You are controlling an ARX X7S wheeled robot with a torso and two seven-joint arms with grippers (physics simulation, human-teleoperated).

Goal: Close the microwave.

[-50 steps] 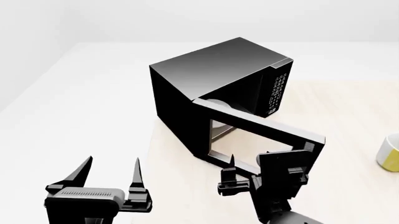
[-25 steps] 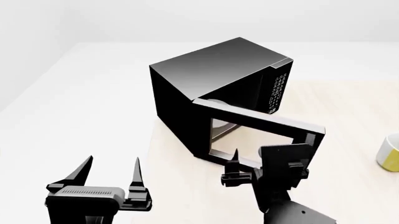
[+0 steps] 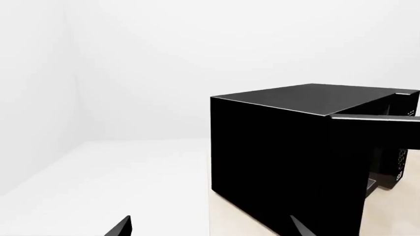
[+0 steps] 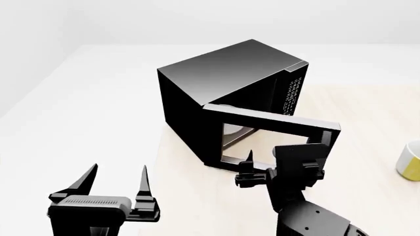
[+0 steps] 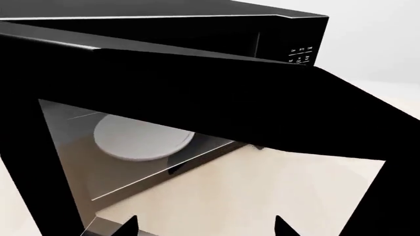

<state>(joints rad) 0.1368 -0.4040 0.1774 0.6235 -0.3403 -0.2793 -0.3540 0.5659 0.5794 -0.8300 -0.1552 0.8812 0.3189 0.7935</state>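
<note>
Head view shows the microwave [image 4: 226, 93] standing on a light wooden table [image 4: 374, 162], near the table's left edge, with its keypad [image 4: 292, 96] on the side facing right. The door [image 4: 272, 140] is partly open; it swings out toward the robot, and through its window a part of the white plate [image 4: 231, 132] inside is visible. The right gripper [image 4: 279, 169] is just at the outer face of the door, close to its lower edge, but I cannot tell if it touches the door. Its two fingers are spread apart and nothing is between them. The left gripper [image 4: 117, 184] hovers low at the left, well apart from the microwave, with its fingers also spread wide and empty. A white and yellow mug [image 4: 412, 160] stands at the right border of the picture, far from the microwave. In the right wrist view the door frame [image 5: 196, 73] fills most of the picture, and the plate [image 5: 143, 139] lies on the floor of the cavity behind the glass. In the left wrist view the black side of the microwave [image 3: 282, 157] shows, with the door edge sticking out beside it.
</note>
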